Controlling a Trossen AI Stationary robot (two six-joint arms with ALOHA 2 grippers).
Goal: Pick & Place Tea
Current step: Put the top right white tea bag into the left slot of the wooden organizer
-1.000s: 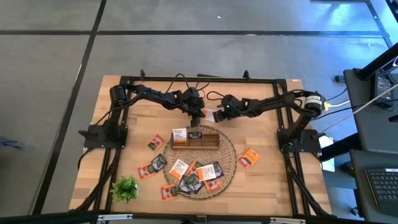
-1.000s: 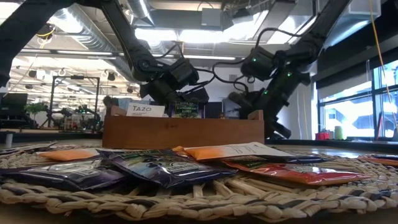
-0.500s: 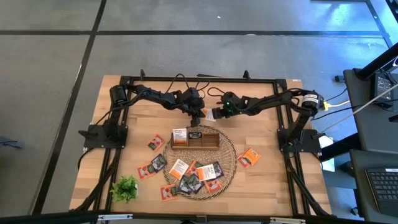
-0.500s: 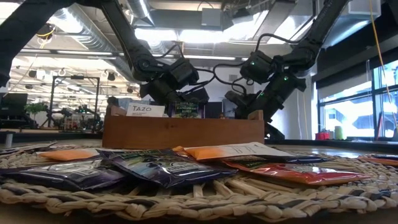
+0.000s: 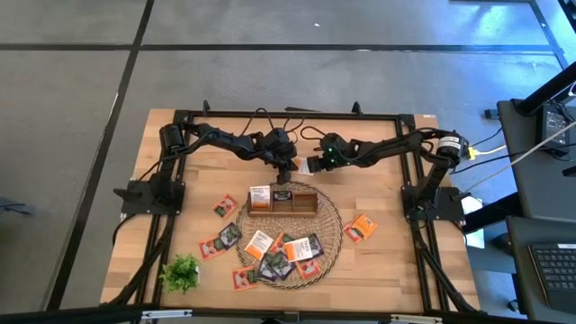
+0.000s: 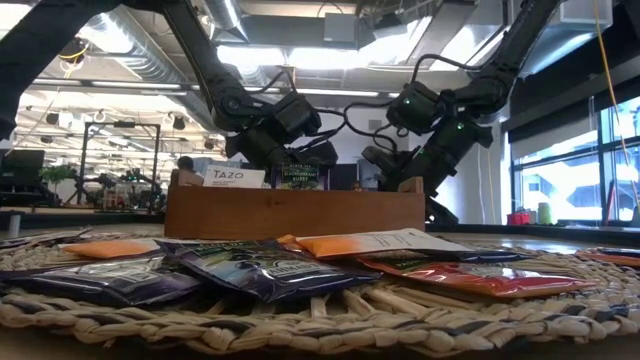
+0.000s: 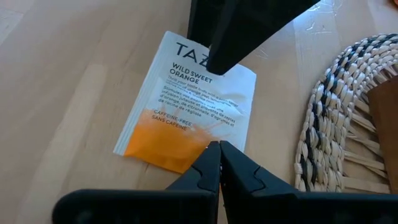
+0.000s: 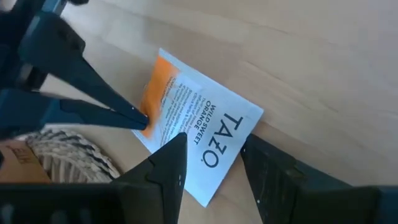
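A white-and-orange tea sachet [image 7: 189,102] was seen held a little above the wooden table [image 5: 378,261], just beyond the round wicker mat [image 7: 329,124]. The left gripper [image 7: 219,149] was closed, its tips holding the sachet's orange edge. The right gripper [image 8: 211,149] was held open, its fingers [image 8: 171,162] straddling the sachet's white end.

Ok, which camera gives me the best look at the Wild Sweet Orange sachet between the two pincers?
The left wrist view: the Wild Sweet Orange sachet is held above bare wood, label readable. The right wrist view shows it partly behind fingers; the high view only a speck; the low view hides it.
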